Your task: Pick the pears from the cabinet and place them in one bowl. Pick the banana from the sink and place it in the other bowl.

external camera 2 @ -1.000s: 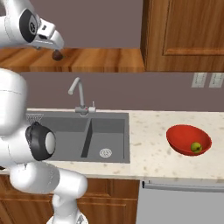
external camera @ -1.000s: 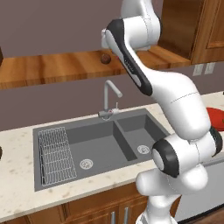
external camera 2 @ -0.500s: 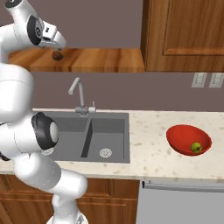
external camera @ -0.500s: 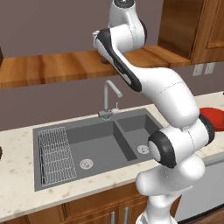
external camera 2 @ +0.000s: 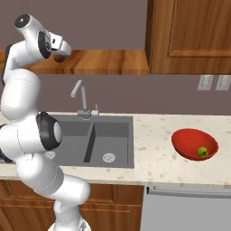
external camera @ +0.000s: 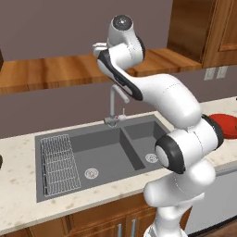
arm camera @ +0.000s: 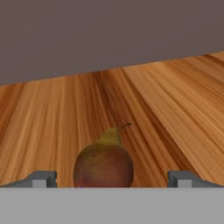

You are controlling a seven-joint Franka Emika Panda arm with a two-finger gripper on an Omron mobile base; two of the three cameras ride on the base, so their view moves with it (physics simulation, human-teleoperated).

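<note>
The reddish brown pear [arm camera: 103, 164] lies on its side on the cabinet's wooden shelf [arm camera: 166, 100]. It sits right between the fingertips [arm camera: 41, 179] of my gripper [arm camera: 112, 178], which is open around it without closing on it. From the right base view my gripper [external camera 2: 62, 53] is at the shelf's [external camera 2: 108, 62] left part, the pear [external camera 2: 59, 58] a dark spot just under it. The yellow-green pear [external camera 2: 202, 152] lies inside the red bowl [external camera 2: 191, 137] on the counter at right. The sink [external camera: 106, 148] lies below. The banana and the wooden bowl are out of view.
The curved faucet [external camera 2: 80, 97] rises behind the sink under the shelf, and a white wire rack [external camera: 58, 164] covers the left end of its left basin. A closed cabinet door [external camera 2: 189, 36] bounds the shelf on the right. The red bowl's rim [external camera: 224, 121] shows past my arm.
My arm's upper joints have swung left and folded closer to the shelf. The hand stays at the reddish brown pear, which has not moved.
</note>
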